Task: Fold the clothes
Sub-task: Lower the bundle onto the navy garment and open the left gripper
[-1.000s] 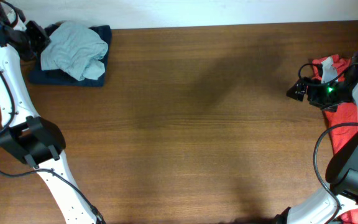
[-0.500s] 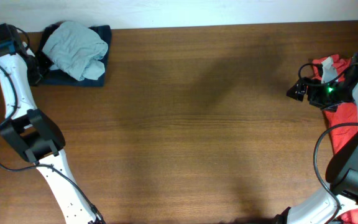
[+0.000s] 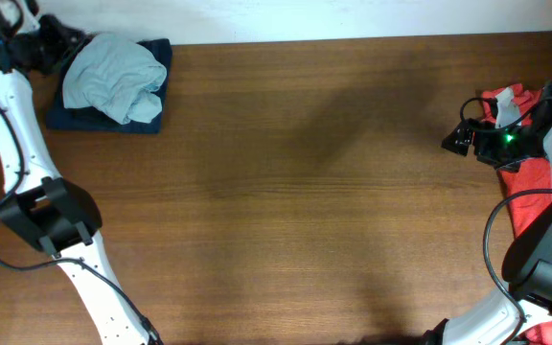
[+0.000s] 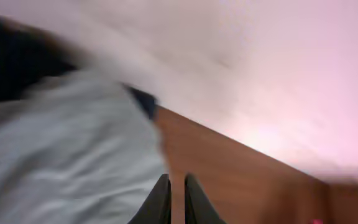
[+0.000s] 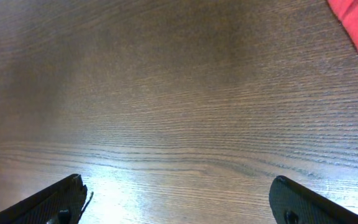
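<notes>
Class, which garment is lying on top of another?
The pale blue-grey garment; it sits on the navy garment, while the red garment lies apart.

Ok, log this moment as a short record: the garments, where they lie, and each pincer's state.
left corner pile: pale grey-blue garment crumpled on top of a dark navy garment
right edge: red garment, partly hidden by the right arm
left pincer: shut, nothing held, next to the pale garment
right pincer: open, empty, over bare table
middle of table: no clothing laid out
</notes>
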